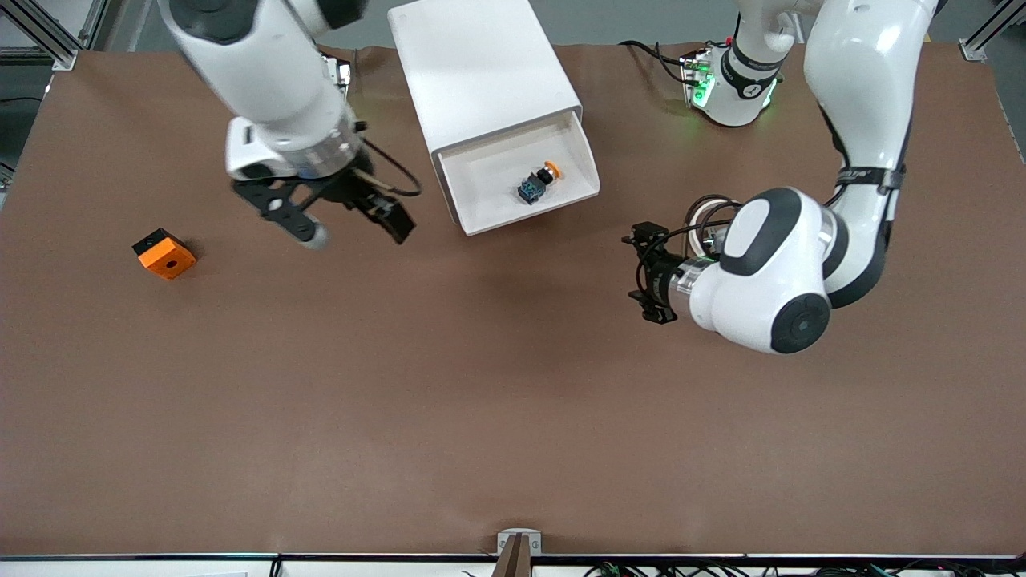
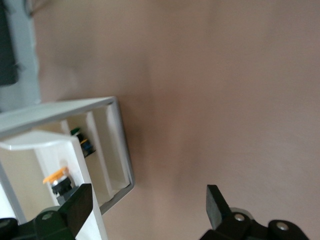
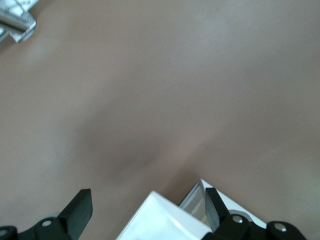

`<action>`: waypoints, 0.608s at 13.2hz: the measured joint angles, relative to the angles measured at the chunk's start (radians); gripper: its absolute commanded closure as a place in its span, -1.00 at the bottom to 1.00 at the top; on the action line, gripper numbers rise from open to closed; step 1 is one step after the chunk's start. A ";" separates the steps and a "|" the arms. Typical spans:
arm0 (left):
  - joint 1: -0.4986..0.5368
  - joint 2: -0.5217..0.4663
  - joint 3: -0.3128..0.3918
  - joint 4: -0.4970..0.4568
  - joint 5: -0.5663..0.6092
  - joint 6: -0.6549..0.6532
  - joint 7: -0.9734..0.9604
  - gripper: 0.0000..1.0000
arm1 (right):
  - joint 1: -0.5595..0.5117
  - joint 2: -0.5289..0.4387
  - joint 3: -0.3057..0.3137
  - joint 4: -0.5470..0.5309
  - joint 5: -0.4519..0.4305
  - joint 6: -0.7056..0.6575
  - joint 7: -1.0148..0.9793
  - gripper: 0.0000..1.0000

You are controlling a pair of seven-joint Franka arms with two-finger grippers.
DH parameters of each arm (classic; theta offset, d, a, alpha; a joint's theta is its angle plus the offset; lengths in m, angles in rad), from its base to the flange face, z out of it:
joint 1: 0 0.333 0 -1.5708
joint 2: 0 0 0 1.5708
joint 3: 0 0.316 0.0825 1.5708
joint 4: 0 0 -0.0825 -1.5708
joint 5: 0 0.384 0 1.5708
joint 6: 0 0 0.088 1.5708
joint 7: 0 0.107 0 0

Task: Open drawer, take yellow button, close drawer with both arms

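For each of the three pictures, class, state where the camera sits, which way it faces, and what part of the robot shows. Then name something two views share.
Front view: high across the table, facing both arms, over the white cabinet, its open drawer and an orange block.
Left wrist view: on the left arm, behind the open left gripper, facing the drawer.
Right wrist view: on the right arm, behind the open right gripper, over the cabinet's corner.
Shared: the button in the drawer shows in front and left wrist views.

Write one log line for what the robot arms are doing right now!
drawer: open | button: in drawer | left gripper: open, empty, beside drawer | right gripper: open, empty, beside cabinet
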 measured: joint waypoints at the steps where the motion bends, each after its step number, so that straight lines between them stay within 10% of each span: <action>1: 0.020 -0.031 0.000 0.005 0.012 -0.009 0.087 -1.00 | 0.026 0.016 0.000 -0.001 0.000 0.004 0.016 -1.00; 8: 0.083 -0.165 0.002 0.001 0.206 -0.156 0.677 -1.00 | 0.243 0.139 0.001 -0.003 -0.001 0.062 0.320 -1.00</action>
